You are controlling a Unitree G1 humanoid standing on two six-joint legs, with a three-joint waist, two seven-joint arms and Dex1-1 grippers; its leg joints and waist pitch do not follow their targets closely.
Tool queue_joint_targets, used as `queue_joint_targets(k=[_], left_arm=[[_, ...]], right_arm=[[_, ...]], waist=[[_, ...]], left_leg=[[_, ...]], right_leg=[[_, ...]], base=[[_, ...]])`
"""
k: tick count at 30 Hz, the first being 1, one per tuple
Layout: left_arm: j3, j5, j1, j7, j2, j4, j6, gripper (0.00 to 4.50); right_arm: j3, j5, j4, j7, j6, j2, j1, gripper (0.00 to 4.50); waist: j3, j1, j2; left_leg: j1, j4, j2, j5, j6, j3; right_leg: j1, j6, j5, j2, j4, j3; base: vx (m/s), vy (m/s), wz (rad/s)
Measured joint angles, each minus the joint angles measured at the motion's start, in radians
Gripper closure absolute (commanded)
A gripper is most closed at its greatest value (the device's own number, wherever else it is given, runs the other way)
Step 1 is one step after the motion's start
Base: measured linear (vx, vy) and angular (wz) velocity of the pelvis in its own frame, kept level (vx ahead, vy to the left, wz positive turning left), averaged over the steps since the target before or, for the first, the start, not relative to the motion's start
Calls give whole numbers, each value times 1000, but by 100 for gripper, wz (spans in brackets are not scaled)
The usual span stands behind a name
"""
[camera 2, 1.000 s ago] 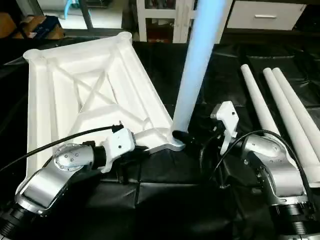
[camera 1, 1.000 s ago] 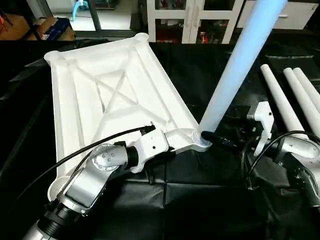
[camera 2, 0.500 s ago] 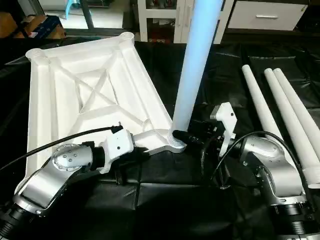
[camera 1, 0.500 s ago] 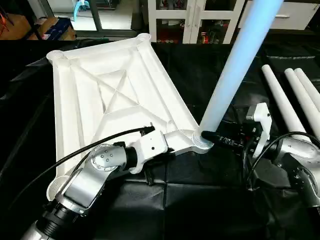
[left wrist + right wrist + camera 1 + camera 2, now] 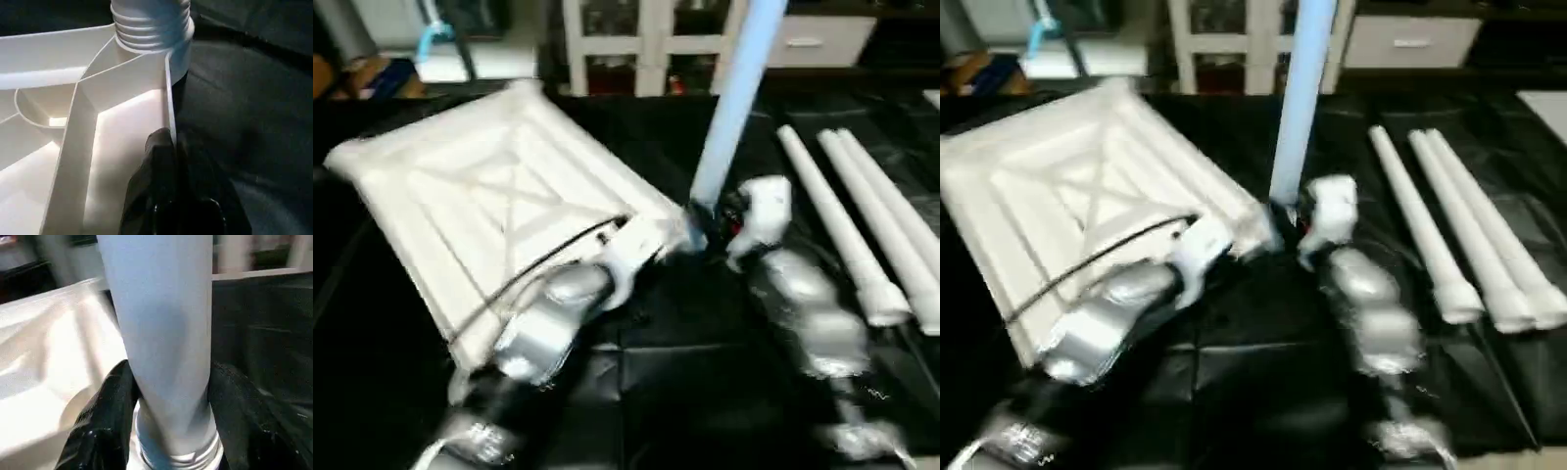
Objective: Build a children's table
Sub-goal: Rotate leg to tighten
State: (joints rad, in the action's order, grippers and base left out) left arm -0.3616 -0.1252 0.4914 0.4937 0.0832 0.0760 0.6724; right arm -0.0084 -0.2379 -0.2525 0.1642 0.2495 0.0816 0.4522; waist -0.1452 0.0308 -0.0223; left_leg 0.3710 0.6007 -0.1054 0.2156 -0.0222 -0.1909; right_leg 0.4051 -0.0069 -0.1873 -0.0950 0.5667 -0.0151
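Now right fingers (image 5: 115, 406) have narrowed onto upright leg (image 5: 161, 333); left fingers (image 5: 164, 152) pinch tabletop (image 5: 489, 196) rim, so screwing-in can proceed.

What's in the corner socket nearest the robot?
One leg stands upright in that socket, its ribbed end seated in the tabletop. The right gripper clamps it. How deep it sits is hidden.
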Motion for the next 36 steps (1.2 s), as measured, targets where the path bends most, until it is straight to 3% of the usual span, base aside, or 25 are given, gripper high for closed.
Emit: queue_joint_targets(k=[5, 9, 11, 14, 18, 19, 26, 27, 31, 36], left_arm=[[5, -18, 30, -28, -14, 40, -1, 450], [-3, -19, 16, -15, 11, 34, -43, 450], [-9, -17, 3, 6, 30, 17, -65, 450], [-34, 5, -35, 99, 111, -45, -125, 450], [-59, 59, -121, 290, 262, -143, -290, 450], [-59, 62, -127, 307, 271, -149, -307, 450], [-40, 85, -156, 336, 307, -173, -326, 450], [-38, 90, -165, 342, 315, -179, -333, 450], [-38, 91, -169, 351, 320, -179, -341, 450], [-36, 91, -170, 354, 320, -180, -341, 450]], right_arm=[[8, 42, -113, -79, -90, -50, 56, 261], [7, 39, -112, 24, -112, -15, 51, 261], [12, 34, -100, 97, -129, 21, 35, 206], [32, 1, -25, 243, -113, 122, -18, 188], [66, -109, 153, 555, -22, 341, -125, 143], [67, -120, 171, 588, -9, 364, -132, 134], [36, -173, 207, 726, 33, 447, -166, 134], [36, -188, 207, 740, 35, 453, -173, 162], [36, -206, 209, 762, 56, 453, -177, 173], [37, -214, 210, 773, 67, 452, -177, 218]], waist=[[0, 7, 2], [-2, 9, 6], [-2, 4, 6], [-2, -16, 5], [-4, -66, -11], [-4, -70, -11], [-3, -64, -13], [-3, -63, -13], [-3, -62, -13], [-3, -61, -13]], left_leg=[[2, 0, 0, 0, 0, 2], [4, 0, 1, 0, 0, 1], [7, -1, 1, 0, 0, 0], [10, -1, 0, 0, -1, -2], [13, -9, -9, -3, -6, -14], [14, -9, -9, -3, -6, -14], [15, -9, -10, -2, -9, -14], [15, -9, -10, -2, -9, -14], [15, -8, -10, -3, -7, -14], [15, -7, -10, -3, -7, -14]], right_leg=[[2, 0, 0, 1, -8, 0], [4, -3, 2, 1, -8, 0], [6, -16, 12, 1, -8, 1], [10, -22, 37, 0, -8, 2], [11, -17, 33, 1, -6, 2], [12, -17, 32, 1, -5, 2], [14, -21, 28, 1, -2, 1], [14, -21, 28, 1, -2, 2], [13, -21, 28, 1, -2, 2], [13, -21, 28, 1, -2, 2]], base=[[0, 0, 0], [0, 0, 0], [0, 0, 0], [19, -7, 2], [80, -30, 16], [87, -28, 11], [8, -3, 1], [0, 0, 0], [0, 0, 0], [0, 0, 0]])
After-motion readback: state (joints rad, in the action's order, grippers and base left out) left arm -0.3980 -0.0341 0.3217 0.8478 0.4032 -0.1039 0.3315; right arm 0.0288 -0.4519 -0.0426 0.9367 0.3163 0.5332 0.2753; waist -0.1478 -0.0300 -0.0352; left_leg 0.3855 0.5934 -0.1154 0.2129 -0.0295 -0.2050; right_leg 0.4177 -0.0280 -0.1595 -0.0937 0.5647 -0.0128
